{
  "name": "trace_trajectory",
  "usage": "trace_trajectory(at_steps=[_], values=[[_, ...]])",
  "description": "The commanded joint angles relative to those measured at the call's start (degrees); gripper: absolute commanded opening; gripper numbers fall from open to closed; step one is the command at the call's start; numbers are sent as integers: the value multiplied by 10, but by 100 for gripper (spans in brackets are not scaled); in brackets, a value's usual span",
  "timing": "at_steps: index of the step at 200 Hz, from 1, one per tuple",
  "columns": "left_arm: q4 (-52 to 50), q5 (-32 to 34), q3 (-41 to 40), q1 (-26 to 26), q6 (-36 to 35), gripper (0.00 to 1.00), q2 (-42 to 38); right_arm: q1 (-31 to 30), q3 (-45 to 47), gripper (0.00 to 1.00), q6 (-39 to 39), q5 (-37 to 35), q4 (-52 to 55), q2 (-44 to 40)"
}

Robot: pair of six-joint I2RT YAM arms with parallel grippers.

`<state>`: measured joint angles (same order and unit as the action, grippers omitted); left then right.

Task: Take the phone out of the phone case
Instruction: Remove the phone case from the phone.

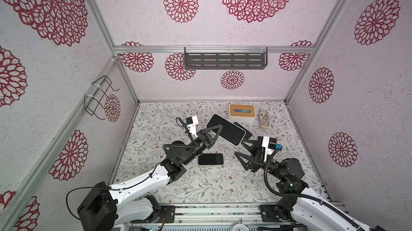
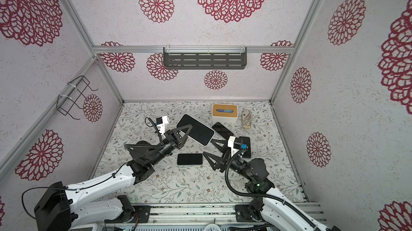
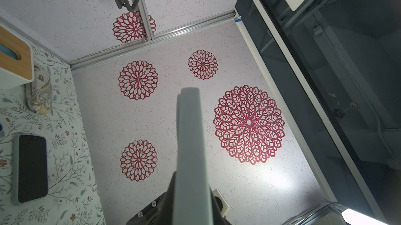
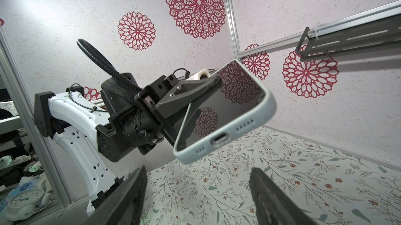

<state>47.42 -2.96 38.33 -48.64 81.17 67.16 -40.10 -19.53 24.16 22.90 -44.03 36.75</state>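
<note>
Left gripper (image 1: 219, 128), jaws clamped across one long side of the phone (image 1: 230, 131), phone seated in its pale grey phone case (image 4: 268, 113), held tilted above the floral surface (image 1: 211, 187), right gripper (image 1: 238, 147), jaws spread wide near the port end, touching nothing.

A white tissue box (image 1: 242, 112) with a wooden lid stands on the flowered surface (image 1: 156, 134) beyond the right hand (image 1: 238, 147), near the back wall. A patterned pouch (image 1: 264, 119) lies just beside the box, on the side away from the left hand (image 1: 217, 130). A spare phone (image 1: 210, 159) lies flat, screen up, between the hands and nearer the front. A second phone (image 2: 223, 130) lies between the right hand and the box. A third phone (image 2: 247, 153) lies at that hand's outer side, partly hidden. High above both hands hangs a grey slotted shelf (image 1: 225, 60) — a black wire rack (image 1: 100, 98) is fixed to the wall on the left hand's side. At the front, between the arm bases, sits a white alarm clock (image 4: 23, 200).
</note>
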Motion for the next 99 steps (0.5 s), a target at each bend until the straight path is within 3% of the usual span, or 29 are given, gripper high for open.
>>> trace_trajectory(at_steps=[1, 50, 99], values=[[51, -2, -3, 7, -5, 0, -4, 3, -27, 75, 34, 9, -47, 10], [53, -5, -5, 6, -7, 0, -4, 5, -35, 56, 40, 4, -53, 27], [56, -9, -4, 6, -7, 0, -6, 13, -38, 44, 47, 0, -58, 45]])
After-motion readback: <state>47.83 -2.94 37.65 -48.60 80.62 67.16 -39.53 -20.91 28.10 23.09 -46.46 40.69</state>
